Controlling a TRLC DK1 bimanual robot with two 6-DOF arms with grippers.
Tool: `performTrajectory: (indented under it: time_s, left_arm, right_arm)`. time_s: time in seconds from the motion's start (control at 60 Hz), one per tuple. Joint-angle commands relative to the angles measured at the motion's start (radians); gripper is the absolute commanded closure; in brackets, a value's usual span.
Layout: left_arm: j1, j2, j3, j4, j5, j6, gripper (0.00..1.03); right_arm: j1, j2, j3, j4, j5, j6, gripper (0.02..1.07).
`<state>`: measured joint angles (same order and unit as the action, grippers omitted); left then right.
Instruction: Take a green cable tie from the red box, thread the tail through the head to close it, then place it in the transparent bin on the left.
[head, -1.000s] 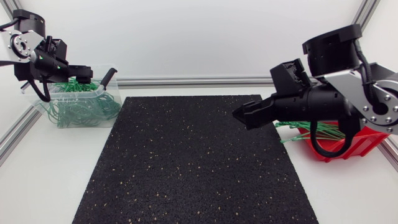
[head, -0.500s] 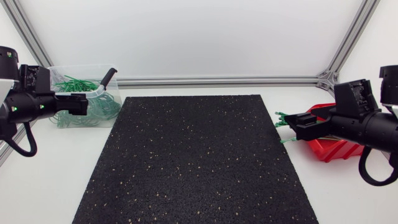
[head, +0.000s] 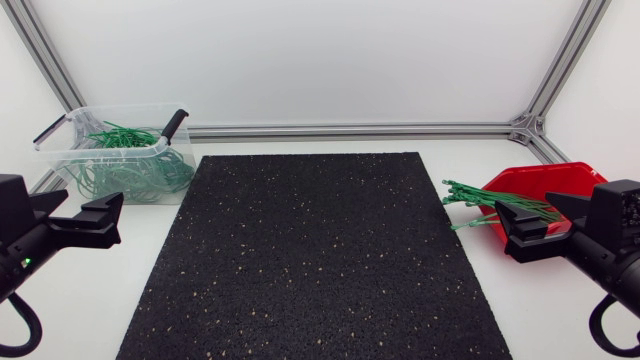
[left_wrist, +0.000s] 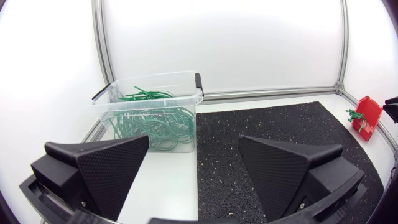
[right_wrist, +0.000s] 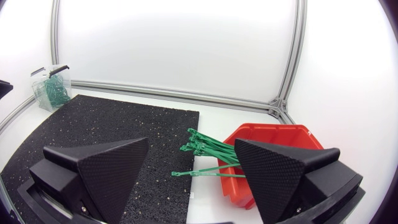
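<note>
1. The left end effector hangs high over the white table, just beside the left edge of the black speckled mat. Its two wedge fingers stand wide apart with nothing between them, as the left wrist view shows.
2. The right end effector sits over the table off the mat's right edge, just in front of the red box. Its fingers are likewise spread and hold nothing.
3. A bundle of straight green cable ties lies in the red box. Their ends fan out over the box's front rim and reach the mat's right edge.
4. In the right wrist view the red box is ahead of the end effector, with the green cable ties spilling toward the mat. One tie lies apart from the fan, its head on the mat's edge.
5. The transparent bin stands at the table's far left corner, well apart from the red box. It holds a heap of looped green ties.
6. In the left wrist view the transparent bin is ahead of the left end effector, touching neither finger.
</note>
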<state>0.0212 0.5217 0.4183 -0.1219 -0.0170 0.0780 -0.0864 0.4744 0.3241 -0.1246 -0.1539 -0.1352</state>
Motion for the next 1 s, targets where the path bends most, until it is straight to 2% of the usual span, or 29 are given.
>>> performTrajectory:
  time_s: [0.0,0.85,0.983]
  left_arm:
    - [-0.007,-0.062,-0.053,0.02,-0.004,-0.014,0.03]
    - [-0.02,-0.487,-0.39,0.114,0.015,-0.073,0.03]
    - [-0.021,-0.522,-0.418,0.122,0.017,-0.078,0.03]
  right_arm:
    - [0.003,-0.045,-0.044,0.023,0.015,0.007,0.06]
    - [0.086,-0.472,-0.322,0.124,0.153,0.134,0.06]
    - [0.086,-0.474,-0.324,0.125,0.154,0.135,0.06]
